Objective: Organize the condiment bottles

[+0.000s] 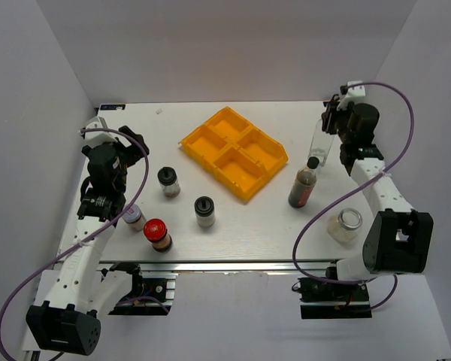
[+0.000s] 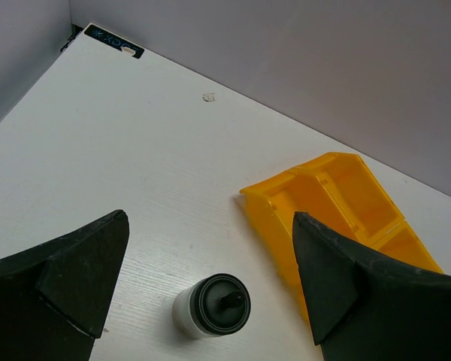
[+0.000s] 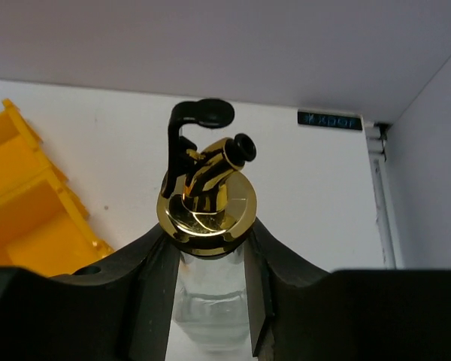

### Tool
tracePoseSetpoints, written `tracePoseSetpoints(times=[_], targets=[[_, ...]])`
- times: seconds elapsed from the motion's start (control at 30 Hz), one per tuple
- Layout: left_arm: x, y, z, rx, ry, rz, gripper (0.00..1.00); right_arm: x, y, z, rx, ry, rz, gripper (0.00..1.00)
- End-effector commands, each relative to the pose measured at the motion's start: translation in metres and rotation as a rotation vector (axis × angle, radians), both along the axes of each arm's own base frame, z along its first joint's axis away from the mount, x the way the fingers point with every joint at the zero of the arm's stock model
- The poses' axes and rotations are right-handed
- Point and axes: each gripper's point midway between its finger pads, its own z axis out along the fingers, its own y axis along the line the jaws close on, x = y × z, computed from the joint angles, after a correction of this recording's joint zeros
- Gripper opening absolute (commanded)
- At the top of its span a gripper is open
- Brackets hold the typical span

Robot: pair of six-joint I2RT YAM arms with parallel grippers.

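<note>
Condiment bottles stand spread out on the white surface (image 1: 255, 226). My right claw (image 3: 210, 301) is clamped on the tall clear bottle (image 3: 208, 207) with the gold spout, near the far right corner. My left claw (image 2: 210, 263) is wide apart and holds nothing, near a small jar (image 2: 212, 304) with a black lid. The yellow tray (image 1: 234, 153) sits in the middle.

2 tall bottles: 1 clear bottle (image 1: 319, 150) with gold spout, 1 dark brown bottle (image 1: 302, 188). 5 short jars: 2 black-lidded jars (image 1: 168, 181) (image 1: 204, 211), 1 red-lidded jar (image 1: 157, 234), 1 silver-lidded jar (image 1: 346, 224), 1 half-hidden jar (image 1: 134, 218). 1 yellow tray (image 1: 210, 140), 4 compartments. 2 robot arms (image 1: 89, 229) (image 1: 382, 192).
</note>
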Motion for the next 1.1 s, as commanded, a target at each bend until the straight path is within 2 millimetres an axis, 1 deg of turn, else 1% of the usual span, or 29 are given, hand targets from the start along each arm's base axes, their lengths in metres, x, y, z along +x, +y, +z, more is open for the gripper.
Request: tracePoseSetpoints(times=[0.0, 0.03, 0.07, 0.13, 0.17, 0.2, 0.23, 0.27, 0.3, 0.33, 0.37, 0.4, 0.43, 0.47, 0.5, 0.53, 0.57, 0.6, 0.63, 0.67, 0.7, 0.73, 0.8, 0.83, 0.87, 0.93, 1.0, 1.03, 1.07], targets=[[-0.004, 0.002, 0.006, -0.013, -0.035, 0.008, 0.98, 0.012, 0.007, 0.134, -0.045, -0.318, 0.055, 0.00], [-0.004, 0.002, 0.003, -0.014, -0.032, 0.008, 0.98, 0.013, 0.010, 0.145, -0.047, -0.340, 0.066, 0.00], [-0.004, 0.002, 0.003, -0.017, -0.035, 0.010, 0.98, 0.015, 0.016, 0.161, -0.050, -0.377, 0.095, 0.00], [-0.004, 0.004, 0.001, -0.021, -0.027, 0.026, 0.98, 0.018, 0.025, 0.176, -0.045, -0.399, 0.123, 0.00], [-0.004, 0.006, 0.001, -0.022, -0.027, 0.037, 0.98, 0.022, 0.038, 0.174, -0.041, -0.386, 0.157, 0.00], [-0.004, 0.006, 0.001, -0.022, -0.024, 0.036, 0.98, 0.022, 0.046, 0.194, -0.039, -0.421, 0.178, 0.00], [-0.003, 0.006, 0.000, -0.024, -0.022, 0.035, 0.98, 0.023, 0.055, 0.200, -0.037, -0.430, 0.205, 0.00], [-0.003, 0.004, 0.000, -0.024, -0.019, 0.029, 0.98, 0.028, 0.072, 0.198, -0.031, -0.422, 0.241, 0.00], [-0.002, 0.003, -0.001, -0.025, -0.016, 0.020, 0.98, 0.027, 0.082, 0.216, -0.029, -0.452, 0.260, 0.00], [-0.001, 0.003, -0.002, -0.027, -0.013, 0.021, 0.98, 0.028, 0.092, 0.222, -0.027, -0.462, 0.278, 0.00], [-0.001, 0.003, -0.003, -0.034, -0.012, 0.027, 0.98, 0.034, 0.112, 0.217, -0.023, -0.452, 0.309, 0.00], [0.000, 0.004, -0.005, -0.035, -0.005, 0.034, 0.98, 0.034, 0.121, 0.233, -0.030, -0.488, 0.316, 0.00], [0.000, 0.005, -0.006, -0.037, -0.004, 0.039, 0.98, 0.034, 0.140, 0.237, -0.027, -0.499, 0.334, 0.00], [0.000, 0.004, -0.008, -0.044, -0.003, 0.040, 0.98, 0.045, 0.151, 0.227, -0.030, -0.483, 0.348, 0.00], [0.002, 0.003, -0.009, -0.047, 0.000, 0.033, 0.98, 0.045, 0.160, 0.243, -0.020, -0.517, 0.361, 0.00], [0.002, 0.001, -0.009, -0.048, 0.002, 0.025, 0.98, 0.056, 0.178, 0.229, -0.008, -0.493, 0.384, 0.00], [0.003, 0.001, -0.009, -0.050, 0.003, 0.022, 0.98, 0.060, 0.186, 0.229, 0.003, -0.493, 0.395, 0.00], [0.004, -0.001, -0.011, -0.052, 0.011, 0.017, 0.98, 0.060, 0.194, 0.243, 0.029, -0.520, 0.409, 0.00], [0.005, -0.001, -0.012, -0.051, 0.015, 0.015, 0.98, 0.071, 0.210, 0.227, 0.036, -0.493, 0.431, 0.00], [0.005, -0.001, -0.012, -0.051, 0.017, 0.015, 0.98, 0.073, 0.219, 0.226, 0.045, -0.494, 0.443, 0.00], [0.006, -0.002, -0.014, -0.053, 0.026, 0.015, 0.98, 0.071, 0.232, 0.233, 0.058, -0.514, 0.469, 0.00], [0.007, -0.002, -0.015, -0.053, 0.029, 0.012, 0.98, 0.080, 0.243, 0.219, 0.058, -0.495, 0.484, 0.00], [0.008, -0.004, -0.016, -0.059, 0.031, 0.003, 0.98, 0.084, 0.258, 0.213, 0.065, -0.497, 0.505, 0.00], [0.009, -0.006, -0.018, -0.060, 0.038, -0.008, 0.98, 0.087, 0.269, 0.208, 0.071, -0.496, 0.519, 0.00], [0.009, -0.006, -0.021, -0.059, 0.047, -0.008, 0.98, 0.089, 0.274, 0.204, 0.076, -0.491, 0.525, 0.00], [0.010, -0.007, -0.022, -0.056, 0.054, -0.013, 0.98, 0.093, 0.285, 0.186, 0.086, -0.460, 0.541, 0.00], [0.010, -0.007, -0.023, -0.053, 0.062, -0.010, 0.98, 0.095, 0.288, 0.171, 0.089, -0.438, 0.542, 0.00], [0.010, -0.006, -0.023, -0.051, 0.062, -0.007, 0.98, 0.095, 0.287, 0.169, 0.094, -0.440, 0.539, 0.00], [0.009, -0.006, -0.023, -0.051, 0.063, -0.006, 0.98, 0.098, 0.288, 0.153, 0.090, -0.409, 0.537, 0.00]])
